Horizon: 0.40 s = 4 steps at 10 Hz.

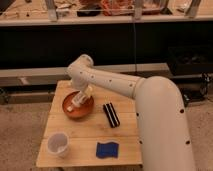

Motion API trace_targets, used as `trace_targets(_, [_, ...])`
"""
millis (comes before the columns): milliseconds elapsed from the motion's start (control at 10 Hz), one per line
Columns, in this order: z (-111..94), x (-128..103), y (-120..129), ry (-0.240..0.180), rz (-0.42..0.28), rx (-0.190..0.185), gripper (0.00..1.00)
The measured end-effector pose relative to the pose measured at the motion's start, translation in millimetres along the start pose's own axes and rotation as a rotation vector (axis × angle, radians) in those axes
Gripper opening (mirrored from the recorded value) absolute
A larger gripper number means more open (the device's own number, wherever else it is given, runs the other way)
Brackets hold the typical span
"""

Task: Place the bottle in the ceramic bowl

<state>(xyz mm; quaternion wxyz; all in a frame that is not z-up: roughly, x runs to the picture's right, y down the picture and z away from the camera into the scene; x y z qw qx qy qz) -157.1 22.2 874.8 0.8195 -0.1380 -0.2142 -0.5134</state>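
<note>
**Bottle sits over the bowl, straight below my hand**

My hand (81, 96) is down over the ceramic bowl (78, 106), at the back-left of the counter (85, 135). The bottle (78, 101) shows as a pale sliver at the tip of the hand, inside the bowl's rim, over the orange inside, a little right of centre.

Key relation: the bottle lies directly under the hand, not off to any side. Its long axis looks tilted, top leaning toward the wrist, bottom toward the bowl floor. Can't tell whether the base is touching the bowl or hanging just above it.

How far my fingers are spread, and whether they grip the bottle, I cannot tell; the wrist hides that.

My read: placement is nearly done. What's left should be straight vertical motion only. No sideways travel needed. Risk: a tilted bottle may roll against the shallow wall whenever nothing holds it.

Other things are well apart from the bowl: white cup (58, 144) front-left, blue sponge (107, 149) front-centre, dark bar (111, 114) just right of the bowl.
</note>
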Motion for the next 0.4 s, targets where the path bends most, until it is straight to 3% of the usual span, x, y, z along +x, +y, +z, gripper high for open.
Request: trace_targets(400, [-0.8, 1.3, -0.8, 0.000, -0.004, 0.002, 0.80])
